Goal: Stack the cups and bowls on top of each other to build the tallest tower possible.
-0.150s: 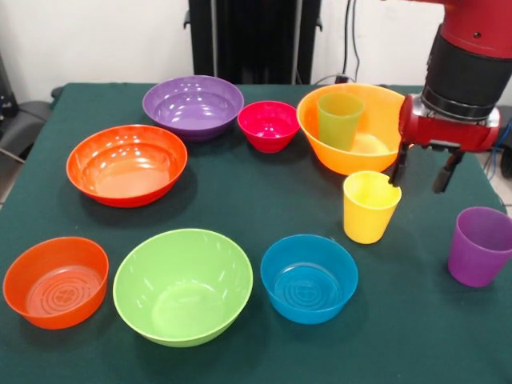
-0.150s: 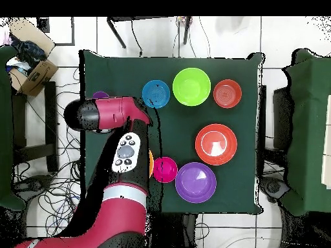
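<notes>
Lowest in the front frame sit the lime bowl (image 1: 183, 286), small orange bowl (image 1: 55, 282) and blue bowl (image 1: 309, 278) on the tabletop (image 1: 240, 200). Right of centre, the claw (image 1: 422, 172) hangs wide, empty, one finger at the yellow cup (image 1: 370, 206). Upper right, a green cup (image 1: 339, 120) stands inside the big orange bowl (image 1: 352, 128). Overhead, the arm (image 2: 123, 155) hides both.

Front view: camera placed low and close at the near edge of the green-clothed table (image 1: 240, 200), looking across and slightly down; the table fills most of the frame. Overhead view: camera mounted high above, facing straight down, far enough to take in the whole table (image 2: 249, 97) plus surrounding floor. The 2 views share the tabletop and the robot arm (image 1: 468, 72), with orientation turned half round between them.
</notes>
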You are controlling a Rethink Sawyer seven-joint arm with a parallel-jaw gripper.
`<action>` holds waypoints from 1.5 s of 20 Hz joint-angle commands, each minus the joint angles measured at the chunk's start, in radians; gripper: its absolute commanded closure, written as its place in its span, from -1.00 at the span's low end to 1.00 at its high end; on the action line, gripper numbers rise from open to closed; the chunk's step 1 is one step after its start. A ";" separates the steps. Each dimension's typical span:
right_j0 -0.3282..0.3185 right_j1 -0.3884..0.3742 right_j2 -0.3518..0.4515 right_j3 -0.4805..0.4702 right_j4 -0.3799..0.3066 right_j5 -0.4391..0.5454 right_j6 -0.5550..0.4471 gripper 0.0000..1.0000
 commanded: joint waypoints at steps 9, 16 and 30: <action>0.038 0.116 -0.018 0.012 -0.083 -0.093 0.104 -1.00; 0.025 0.127 0.017 0.030 -0.075 -0.166 0.088 -1.00; -0.010 0.048 0.063 0.086 -0.054 -0.118 0.011 1.00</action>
